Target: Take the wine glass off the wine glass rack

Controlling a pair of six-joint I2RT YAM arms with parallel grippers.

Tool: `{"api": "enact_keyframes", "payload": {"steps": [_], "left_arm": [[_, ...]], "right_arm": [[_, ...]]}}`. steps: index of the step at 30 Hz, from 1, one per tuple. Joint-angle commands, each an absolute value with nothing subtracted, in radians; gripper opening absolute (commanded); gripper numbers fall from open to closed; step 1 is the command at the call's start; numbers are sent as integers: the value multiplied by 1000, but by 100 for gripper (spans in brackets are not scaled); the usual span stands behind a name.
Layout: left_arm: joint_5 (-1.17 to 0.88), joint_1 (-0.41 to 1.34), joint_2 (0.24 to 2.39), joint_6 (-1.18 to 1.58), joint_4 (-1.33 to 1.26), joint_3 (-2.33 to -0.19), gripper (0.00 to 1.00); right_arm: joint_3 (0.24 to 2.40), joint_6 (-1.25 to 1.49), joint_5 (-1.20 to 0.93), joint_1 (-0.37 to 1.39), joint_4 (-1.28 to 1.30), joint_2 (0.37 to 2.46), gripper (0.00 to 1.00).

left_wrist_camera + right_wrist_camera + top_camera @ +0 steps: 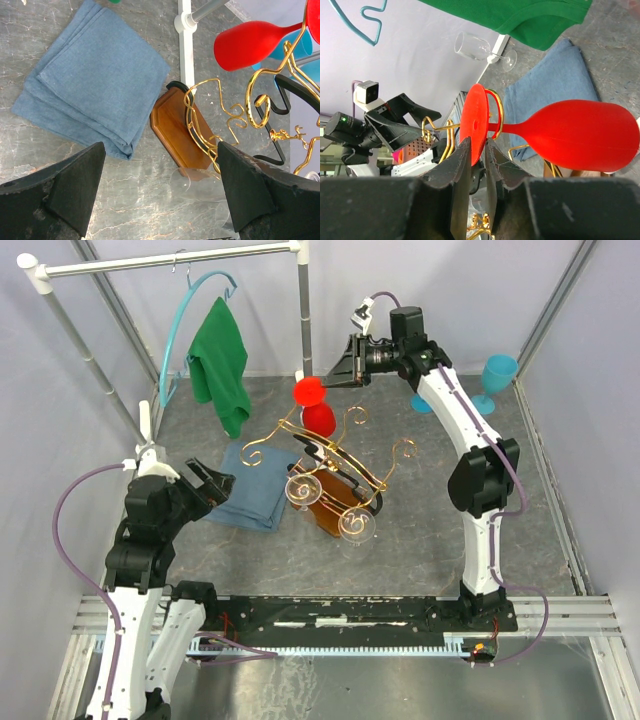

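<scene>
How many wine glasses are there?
6: a red glass on the rack's far end, two clear glasses hanging at its near end, a blue glass far right, another behind the right arm, a clear glass by the left frame post.

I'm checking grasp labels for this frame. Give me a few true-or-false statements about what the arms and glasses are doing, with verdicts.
1. The right fingers clamp the opaque red wine glass by its round foot. True.
2. The left fingers are shut on the folded blue cloth. False: they are wide open, holding nothing.
3. The red glass is clear of the gold wire rack on its wooden base. False: its stem sits inside a gold loop.
4. Two clear wine glasses hang from the rack. True.
</scene>
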State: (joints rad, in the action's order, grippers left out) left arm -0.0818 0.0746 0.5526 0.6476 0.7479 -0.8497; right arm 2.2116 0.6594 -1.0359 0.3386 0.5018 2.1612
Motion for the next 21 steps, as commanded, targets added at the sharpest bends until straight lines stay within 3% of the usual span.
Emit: {"api": "enact_keyframes", "payload": {"steps": [1,10,17,21], "left_arm": [[-89,75,538,641,716,-856,99],[-85,75,533,637,722,-853,99],[-87,75,532,637,723,-853,99],[-87,75,530,634,726,-854,99]], "right_arm": [[2222,685,-1081,352,424,2150,25],[2274,628,-1081,370,519,2178,31],[2313,623,-1063,372,557,2192,2],[2321,660,-1033,366,538,2198,1]]}}
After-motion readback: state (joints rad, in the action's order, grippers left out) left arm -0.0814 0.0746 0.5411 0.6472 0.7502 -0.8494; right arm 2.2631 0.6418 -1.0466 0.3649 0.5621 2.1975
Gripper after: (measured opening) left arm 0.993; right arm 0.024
